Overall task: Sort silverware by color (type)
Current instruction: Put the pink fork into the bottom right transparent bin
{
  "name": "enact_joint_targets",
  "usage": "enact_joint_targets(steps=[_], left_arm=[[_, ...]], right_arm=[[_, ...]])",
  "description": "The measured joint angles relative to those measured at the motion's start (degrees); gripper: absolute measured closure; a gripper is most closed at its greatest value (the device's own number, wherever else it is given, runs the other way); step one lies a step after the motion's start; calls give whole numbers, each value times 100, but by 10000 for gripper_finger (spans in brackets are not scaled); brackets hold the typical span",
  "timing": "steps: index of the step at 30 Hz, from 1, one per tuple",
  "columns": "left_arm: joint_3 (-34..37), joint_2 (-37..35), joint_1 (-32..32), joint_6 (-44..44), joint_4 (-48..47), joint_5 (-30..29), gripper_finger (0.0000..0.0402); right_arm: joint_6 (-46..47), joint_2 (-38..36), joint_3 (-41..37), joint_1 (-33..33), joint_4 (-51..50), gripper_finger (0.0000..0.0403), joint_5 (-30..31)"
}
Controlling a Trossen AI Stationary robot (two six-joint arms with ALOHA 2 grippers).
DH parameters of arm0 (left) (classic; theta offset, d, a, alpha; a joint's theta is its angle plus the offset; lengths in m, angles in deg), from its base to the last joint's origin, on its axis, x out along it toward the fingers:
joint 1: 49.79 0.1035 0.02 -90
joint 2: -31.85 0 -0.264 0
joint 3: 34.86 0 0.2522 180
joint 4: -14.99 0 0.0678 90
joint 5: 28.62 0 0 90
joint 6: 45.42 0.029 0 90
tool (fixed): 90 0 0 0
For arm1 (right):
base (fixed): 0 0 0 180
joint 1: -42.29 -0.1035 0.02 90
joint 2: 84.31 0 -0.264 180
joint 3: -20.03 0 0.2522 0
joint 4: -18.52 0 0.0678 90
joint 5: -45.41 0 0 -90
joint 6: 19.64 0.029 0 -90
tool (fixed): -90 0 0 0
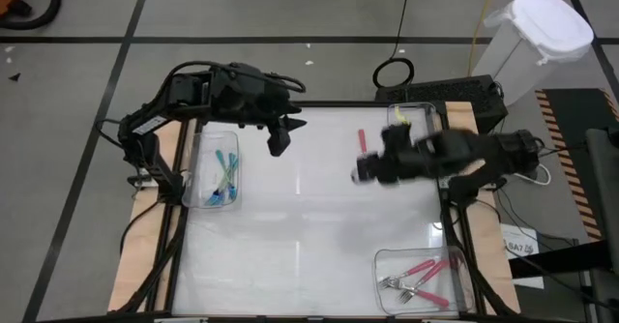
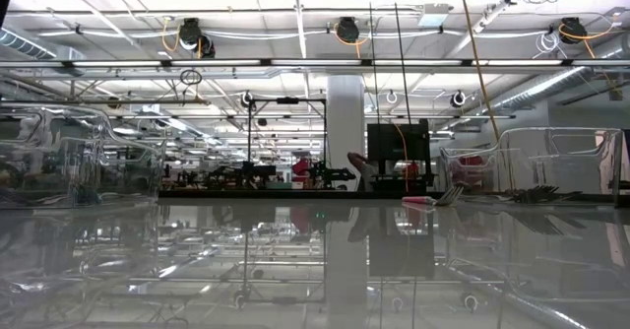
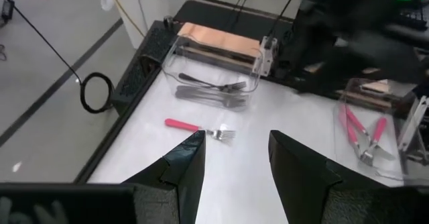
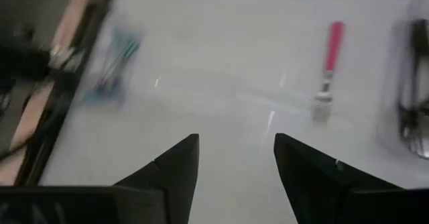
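High view: the right gripper (image 1: 360, 171) hangs over the white table (image 1: 290, 236) just below one loose pink-handled fork (image 1: 363, 139), fingers parted with nothing between them. The left gripper (image 1: 279, 141) hovers near the far edge, likewise spread and empty. Teal forks (image 1: 224, 180) lie in the left bin (image 1: 203, 173), pink forks (image 1: 421, 277) in the near right bin (image 1: 387, 260), dark forks (image 3: 211, 93) in the far bin (image 3: 251, 66). Between the bins, the table's centre lies open.
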Motion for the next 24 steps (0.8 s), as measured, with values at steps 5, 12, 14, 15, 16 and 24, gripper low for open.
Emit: enact_joint_targets(steps=[5,12,14,15,16,24], left_arm=[[-5,-136,-45,-267,-47,89,236],[-2,-196,-103,-277,-192,103,236],[-3,-214,-103,-279,-172,101,236],[-4,-223,-103,-316,-166,101,236],[-4,-224,-102,-366,-166,101,236],[-4,-215,-83,-683,-210,48,236]], right_arm=[[-118,75,-2,1242,175,213,-333],[-1898,580,-2,2598,776,207,-1191],[-2065,800,-2,2903,639,201,-1357],[-2076,908,-2,3047,510,198,-1460],[-2097,1034,-2,3176,392,196,-1560],[-3839,2008,-3,3743,10,188,-2042]])
